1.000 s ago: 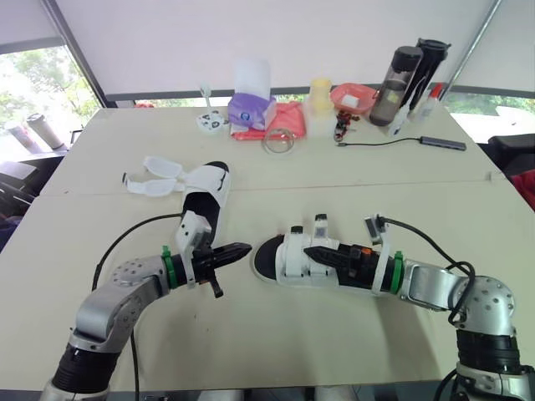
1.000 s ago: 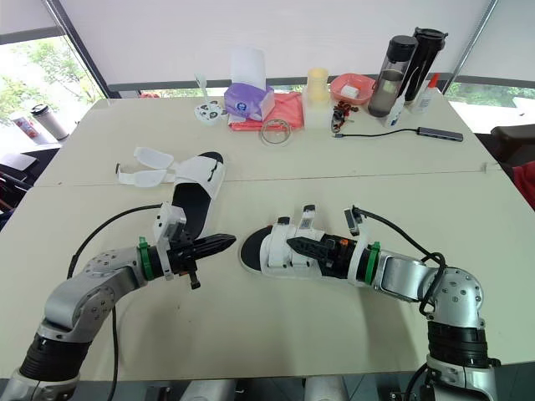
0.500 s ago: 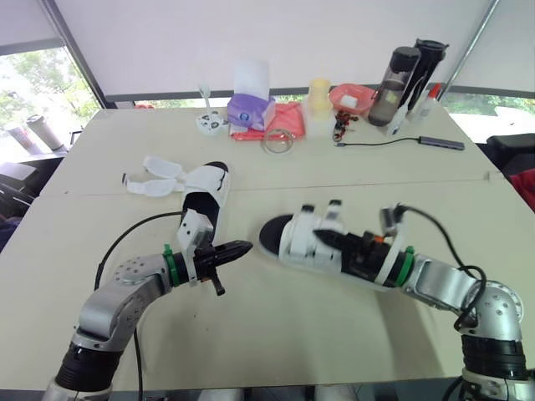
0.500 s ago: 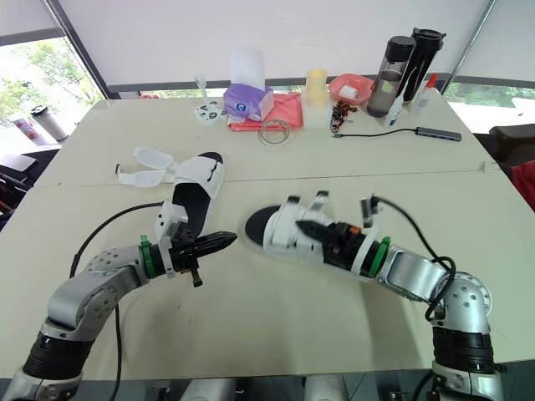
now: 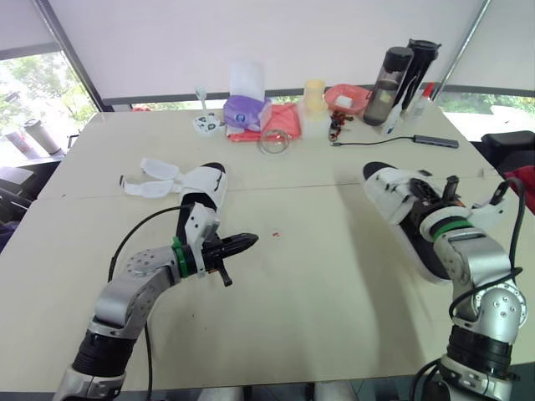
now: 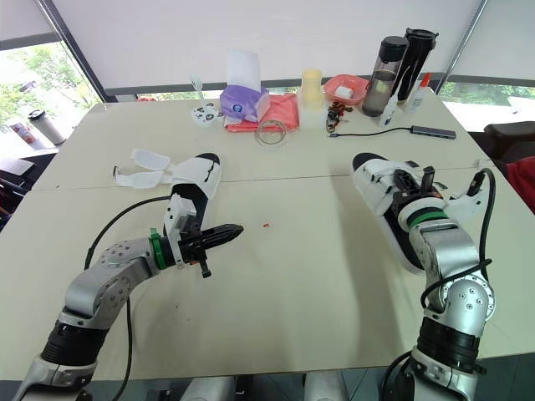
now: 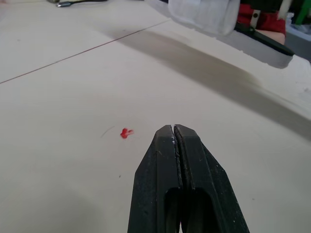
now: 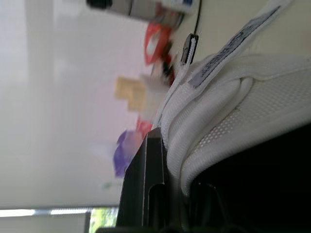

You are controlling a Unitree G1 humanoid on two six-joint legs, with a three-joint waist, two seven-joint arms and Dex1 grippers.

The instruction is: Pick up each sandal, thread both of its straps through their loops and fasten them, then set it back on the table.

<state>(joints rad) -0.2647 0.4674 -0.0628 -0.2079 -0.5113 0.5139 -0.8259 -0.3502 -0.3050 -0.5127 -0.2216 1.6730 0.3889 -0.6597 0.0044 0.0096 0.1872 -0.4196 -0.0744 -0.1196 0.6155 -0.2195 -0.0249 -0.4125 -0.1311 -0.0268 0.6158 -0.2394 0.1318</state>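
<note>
Here, right jaws pinch the sandal [image 5: 391, 190] aloft; left jaws pressed together, well apart.

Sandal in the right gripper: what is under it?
Seen from the left wrist view, the sandal hangs above the table, with only its shadow beneath. The table directly under the right gripper is hidden by the sandal.
</note>
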